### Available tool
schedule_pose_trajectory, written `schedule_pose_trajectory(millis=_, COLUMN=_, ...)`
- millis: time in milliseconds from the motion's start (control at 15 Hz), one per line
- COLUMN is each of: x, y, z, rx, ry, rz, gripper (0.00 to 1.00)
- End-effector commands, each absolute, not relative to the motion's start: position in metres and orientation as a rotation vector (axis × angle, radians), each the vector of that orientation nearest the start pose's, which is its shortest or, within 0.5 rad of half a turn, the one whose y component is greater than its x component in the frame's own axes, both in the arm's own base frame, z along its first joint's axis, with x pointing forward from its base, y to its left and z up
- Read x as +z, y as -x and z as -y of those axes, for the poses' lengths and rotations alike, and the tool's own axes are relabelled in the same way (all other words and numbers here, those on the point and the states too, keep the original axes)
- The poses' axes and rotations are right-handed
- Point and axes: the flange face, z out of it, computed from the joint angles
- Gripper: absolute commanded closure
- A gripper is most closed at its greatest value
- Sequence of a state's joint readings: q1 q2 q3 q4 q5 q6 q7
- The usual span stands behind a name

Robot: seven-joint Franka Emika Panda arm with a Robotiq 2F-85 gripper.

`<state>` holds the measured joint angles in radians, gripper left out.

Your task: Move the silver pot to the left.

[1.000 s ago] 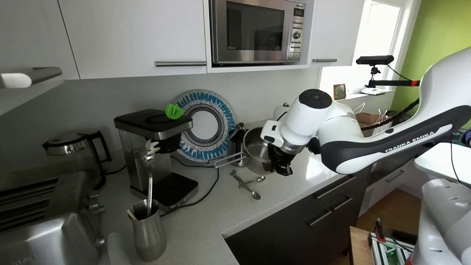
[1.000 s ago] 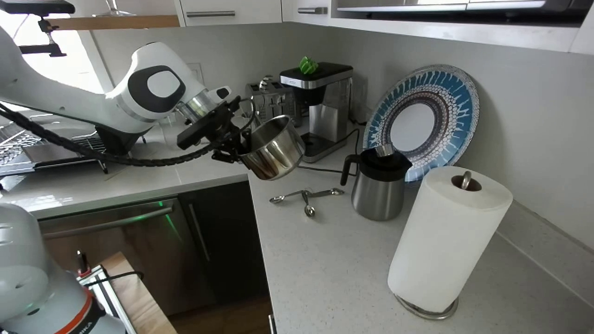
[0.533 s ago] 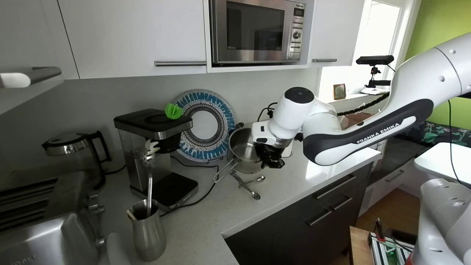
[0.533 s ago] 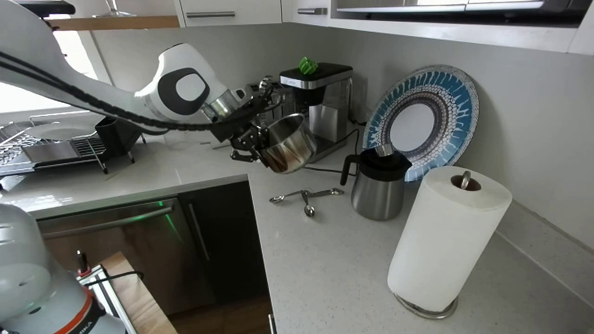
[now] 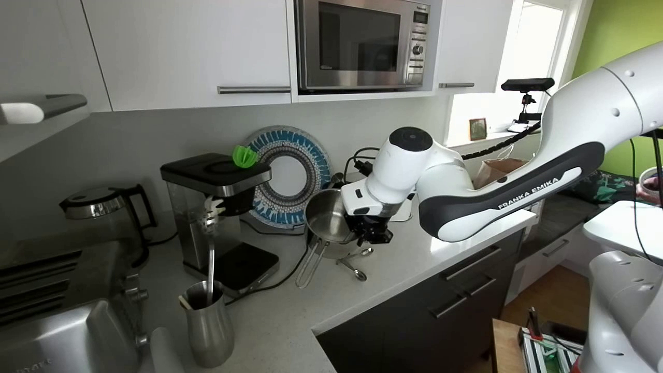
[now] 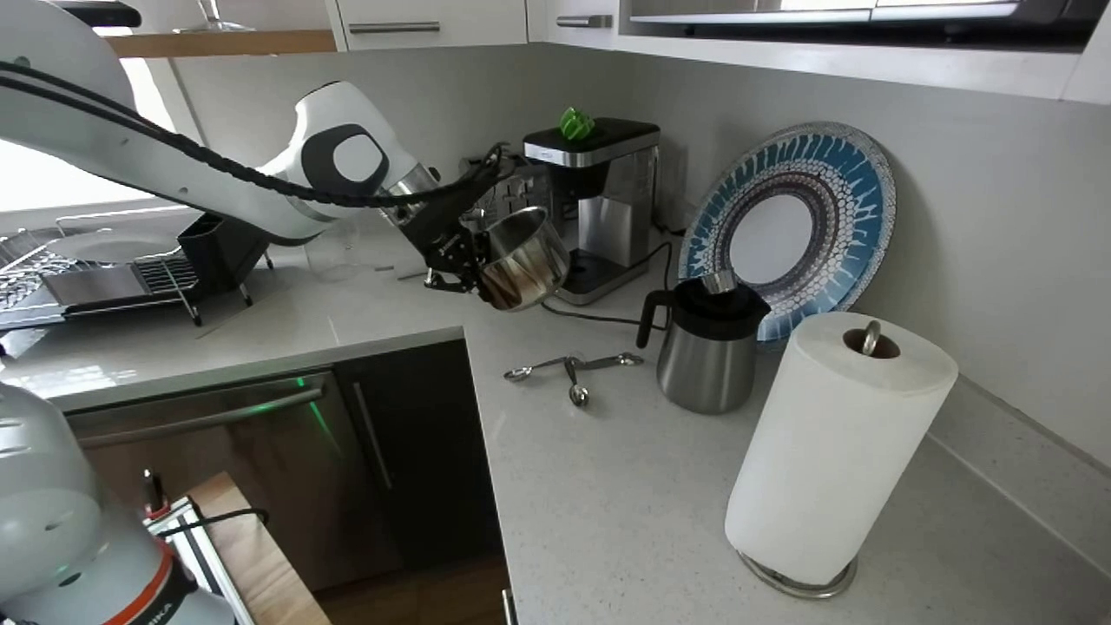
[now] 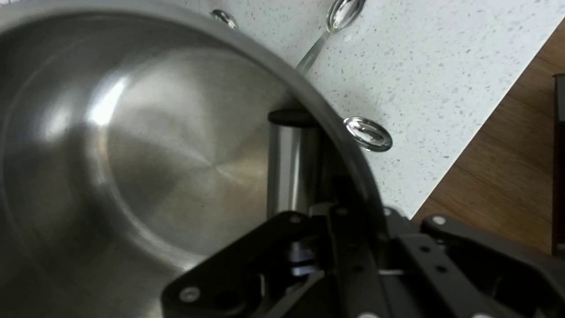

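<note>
The silver pot hangs tilted above the counter, its mouth partly facing an exterior view; its shiny side shows in an exterior view. Its wire handle points down and to the left there. My gripper is shut on the pot's rim, at the side opposite the coffee maker in an exterior view. In the wrist view the pot's wide inside fills the left, and its wall runs between the fingers of my gripper, one inside and one outside. The fingertips are dark and partly hidden.
Measuring spoons lie on the counter near the pot. A coffee maker and its cable stand behind it. A lidded steel carafe, a patterned round plate, a paper towel roll and a steel cup with utensils stand around.
In an exterior view the pot and gripper have moved left, and the handle has swung to point more downward. The pot stays gripped, tilted and off the counter.
</note>
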<state>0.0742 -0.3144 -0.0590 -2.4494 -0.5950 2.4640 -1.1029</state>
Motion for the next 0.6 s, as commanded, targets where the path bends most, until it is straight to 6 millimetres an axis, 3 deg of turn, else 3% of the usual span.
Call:
schedule_pose_trajectory(millis=0, x=0.443, y=-0.475, z=-0.030, rx=0.116, ry=-1.795, rz=-1.962, gripper=0.99)
schedule_pose_trajectory(millis=333, x=0.415, y=-0.483, z=-0.093, rx=0.070, ry=-1.607, rz=-2.301, gripper=0.99)
schedule_pose_trajectory(millis=533, x=0.415, y=-0.487, z=-0.105, rx=0.191, ry=-1.441, rz=-2.387, gripper=0.99)
